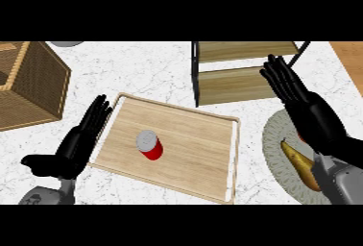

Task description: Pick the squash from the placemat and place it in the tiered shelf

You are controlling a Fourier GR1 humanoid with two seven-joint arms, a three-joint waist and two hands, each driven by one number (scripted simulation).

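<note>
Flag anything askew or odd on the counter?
Only the wooden tray stands out: it sits rotated relative to the tiered shelf. The red can on it is upright, the squash lies on the placemat; nothing spilled.

I see a can (149, 144) on the tray (202, 144), a basket (28, 84) left of the tray, tiered shelf (241, 72) behind the tray to its right, placemat (276, 153) right of the tray, squash (299, 164) lying on that placemat.
</note>
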